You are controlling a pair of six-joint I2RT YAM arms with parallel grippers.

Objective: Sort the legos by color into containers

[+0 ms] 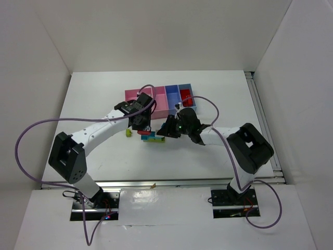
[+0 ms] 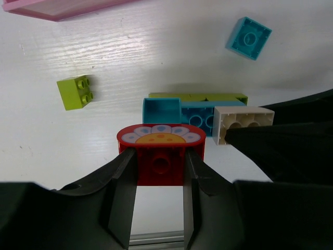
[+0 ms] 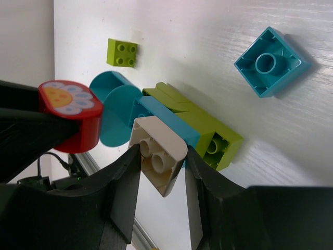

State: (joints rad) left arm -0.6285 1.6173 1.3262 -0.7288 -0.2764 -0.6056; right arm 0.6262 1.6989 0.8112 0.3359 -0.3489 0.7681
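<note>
Noting from the bench's left side: small lime brick (image 2: 76,92) lies loose mid-bench, apart from the rest. Left hand (image 2: 160,162) pinches the red brick (image 2: 160,139), the one with a flower print, just over the left end of the stuck cluster: cyan brick (image 2: 195,117) against long lime brick (image 2: 197,97). Right hand (image 3: 161,153) pinches the beige brick (image 3: 158,140), which touches the cyan brick's end; joined or not, cannot tell. Loose cyan brick (image 2: 248,37) sits beyond. Containers (image 1: 134,91) stand toward the far edge, red pieces in the rightmost bin. Risks: lifting beige may drag the cluster along if studs hold; hands are close, so crossing paths could knock either brick loose.
</note>
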